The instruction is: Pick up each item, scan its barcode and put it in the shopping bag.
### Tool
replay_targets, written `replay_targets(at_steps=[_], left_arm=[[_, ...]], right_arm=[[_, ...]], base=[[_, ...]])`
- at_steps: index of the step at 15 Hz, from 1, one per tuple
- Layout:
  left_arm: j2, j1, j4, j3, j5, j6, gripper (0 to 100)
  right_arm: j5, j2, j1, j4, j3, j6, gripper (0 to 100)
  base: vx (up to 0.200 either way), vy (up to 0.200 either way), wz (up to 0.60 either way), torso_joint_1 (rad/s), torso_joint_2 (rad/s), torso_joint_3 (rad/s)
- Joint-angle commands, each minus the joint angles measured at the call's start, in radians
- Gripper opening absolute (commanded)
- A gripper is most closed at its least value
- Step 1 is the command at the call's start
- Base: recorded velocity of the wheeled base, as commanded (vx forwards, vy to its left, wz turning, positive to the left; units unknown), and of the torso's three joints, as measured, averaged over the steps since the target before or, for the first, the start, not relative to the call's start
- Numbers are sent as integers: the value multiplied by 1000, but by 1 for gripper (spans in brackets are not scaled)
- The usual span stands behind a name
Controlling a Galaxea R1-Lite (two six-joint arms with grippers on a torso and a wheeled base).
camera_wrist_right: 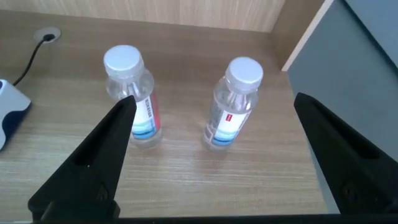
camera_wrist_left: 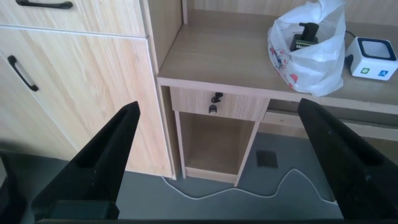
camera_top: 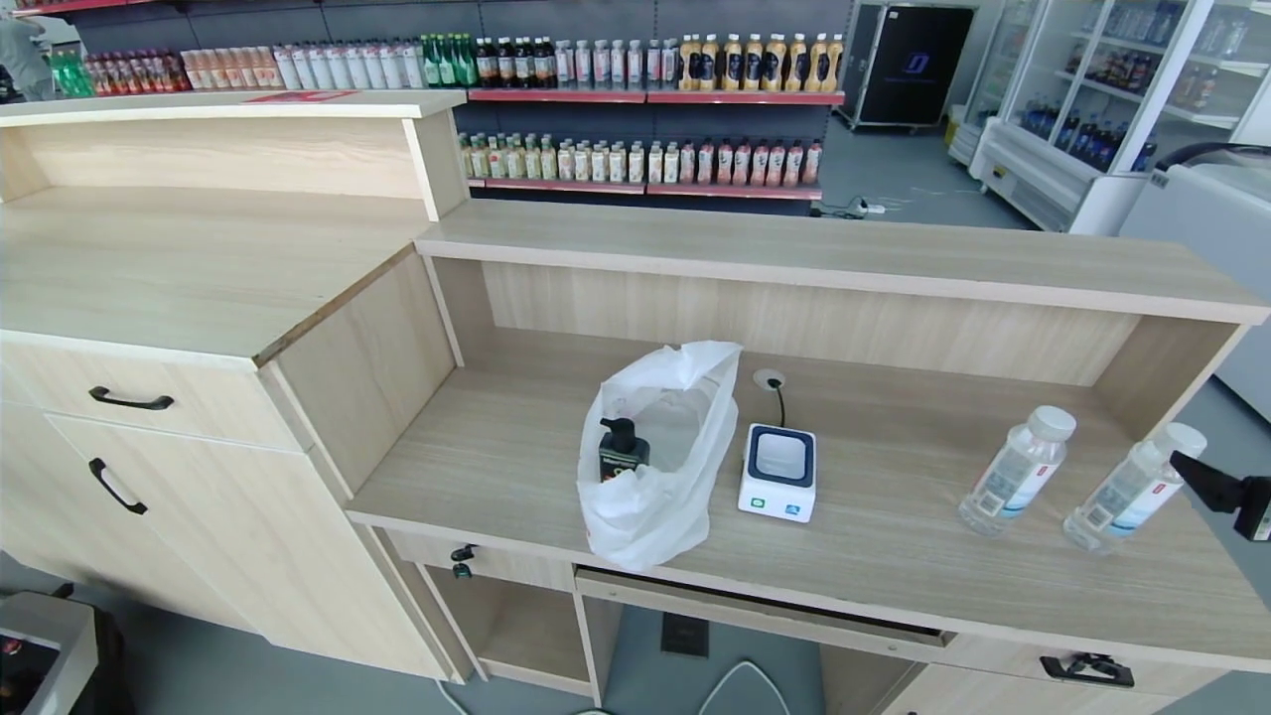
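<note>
The right bottle [camera_wrist_right: 231, 102] and left bottle [camera_wrist_right: 132, 93] stand upright at the desk's [camera_top: 894, 556] right end. The right gripper [camera_wrist_right: 212, 102], jaws spread, hangs close by, seemingly nearer the right bottle; the left gripper [camera_wrist_left: 219, 106], jaws spread, is well away left

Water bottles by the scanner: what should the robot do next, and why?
Probably lower the right gripper onto the water bottle farther from the scanner: its jaws stand open close by, and that bottle stands on the counter, not yet in the shopping bag.
</note>
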Motion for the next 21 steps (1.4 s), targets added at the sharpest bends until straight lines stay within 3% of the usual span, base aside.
replay_targets(at_steps=[1, 10, 21], left_arm=[[0, 0, 0, 0, 0, 1, 100], [0, 0, 0, 0, 0, 1, 100], [0, 0, 0, 0, 0, 0, 100]], right_arm=[[-4, 35, -15, 0, 46, 6, 100], [-4, 203, -19, -80, -4, 18, 100], [-9, 362, 200, -81, -161, -20, 100]], base=[[0, 0, 0, 0, 0, 0], [0, 0, 0, 0, 0, 0], [0, 0, 0, 0, 0, 0]])
